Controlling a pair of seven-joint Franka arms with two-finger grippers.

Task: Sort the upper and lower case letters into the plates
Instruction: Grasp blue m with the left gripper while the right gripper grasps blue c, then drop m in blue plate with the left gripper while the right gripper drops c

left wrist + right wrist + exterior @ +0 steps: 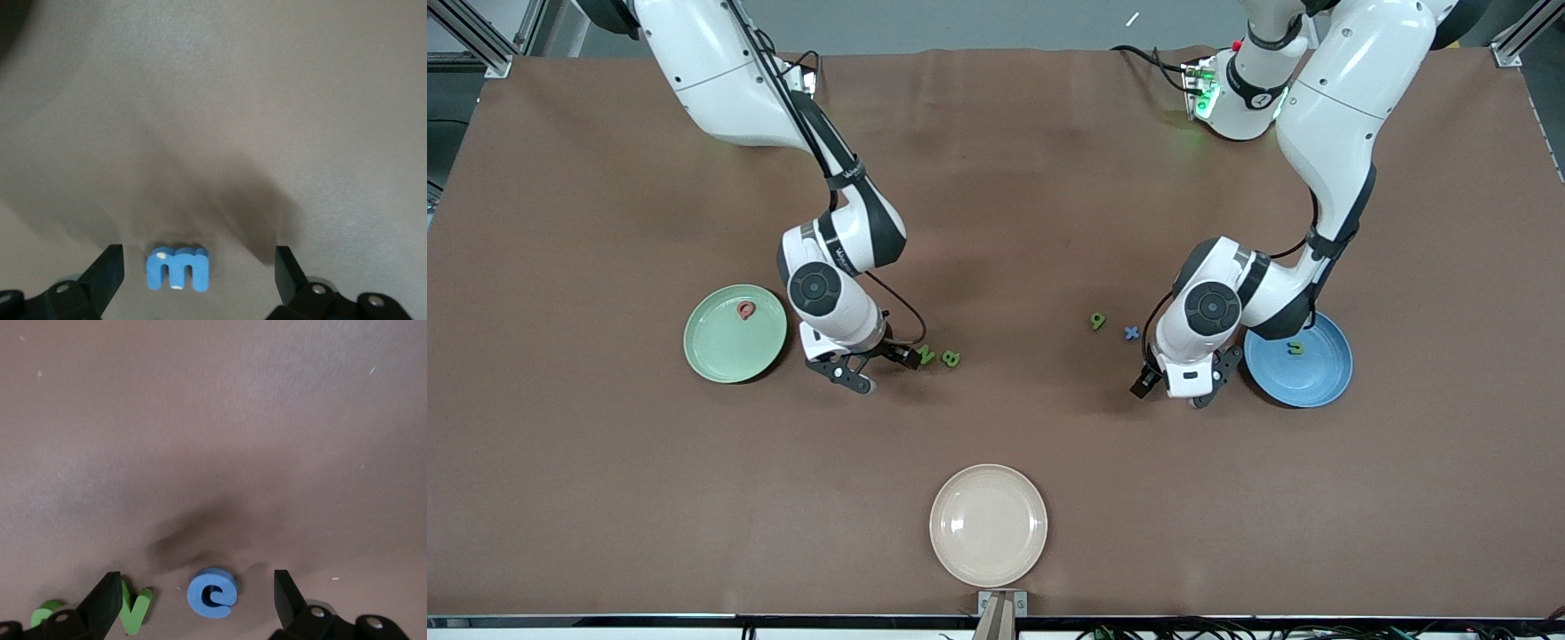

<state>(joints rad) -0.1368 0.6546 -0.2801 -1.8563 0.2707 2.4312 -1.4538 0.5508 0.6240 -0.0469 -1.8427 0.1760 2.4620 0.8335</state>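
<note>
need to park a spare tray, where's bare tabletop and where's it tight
Bare tabletop borders the cream plate on both sides, and spans the middle between the arms. Crowded: loose letters by the right gripper beside the green plate, and by the left gripper beside the blue plate.

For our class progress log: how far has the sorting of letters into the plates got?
Done: a red letter lies in the green plate, a green one in the blue plate. In hand: nothing; the open left gripper brackets a blue m, the open right gripper a blue e. Other letters remain on the table.
</note>
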